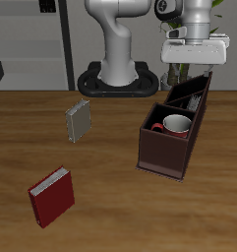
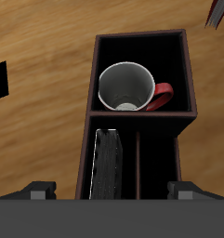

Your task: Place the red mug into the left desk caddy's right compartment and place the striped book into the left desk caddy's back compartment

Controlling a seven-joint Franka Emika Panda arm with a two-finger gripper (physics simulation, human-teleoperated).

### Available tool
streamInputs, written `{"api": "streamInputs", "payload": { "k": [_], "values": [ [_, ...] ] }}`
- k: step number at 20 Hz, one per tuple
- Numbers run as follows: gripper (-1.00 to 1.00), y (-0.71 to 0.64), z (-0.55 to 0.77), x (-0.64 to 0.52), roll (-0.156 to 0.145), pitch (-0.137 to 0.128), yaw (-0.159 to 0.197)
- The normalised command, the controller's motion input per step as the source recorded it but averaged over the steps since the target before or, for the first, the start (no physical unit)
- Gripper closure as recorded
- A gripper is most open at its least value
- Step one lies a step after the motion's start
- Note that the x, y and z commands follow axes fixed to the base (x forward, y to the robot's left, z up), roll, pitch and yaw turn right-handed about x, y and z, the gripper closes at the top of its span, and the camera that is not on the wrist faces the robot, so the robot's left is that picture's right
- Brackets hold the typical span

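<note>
The dark brown left desk caddy [image 1: 167, 148] stands near the table's back, also in the wrist view [image 2: 186, 84]. The red mug [image 1: 175, 124] sits upright in a squarish compartment of it, white inside showing [image 2: 128, 85], handle toward the caddy wall. The striped book [image 2: 108, 167] stands on edge in a narrow slot beside the mug's compartment; in the exterior view it shows as a pale grey slanted edge [image 1: 189, 93]. My gripper [image 1: 195, 71] hovers above the caddy over the book's slot [image 2: 112, 191], open and empty, with its fingers [image 2: 37, 191] wide apart.
A grey book [image 1: 79, 121] stands on the table beside the caddy. A red book with white page edges [image 1: 53, 196] stands upright nearer the table's front. The robot's base [image 1: 118, 77] is at the back.
</note>
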Motion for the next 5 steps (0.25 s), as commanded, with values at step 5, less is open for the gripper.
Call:
{"api": "streamInputs", "payload": {
  "k": [5],
  "values": [
    [-1.0, -0.13, 0.15, -0.13, 0.011, -0.014, 0.016]
  ]
}}
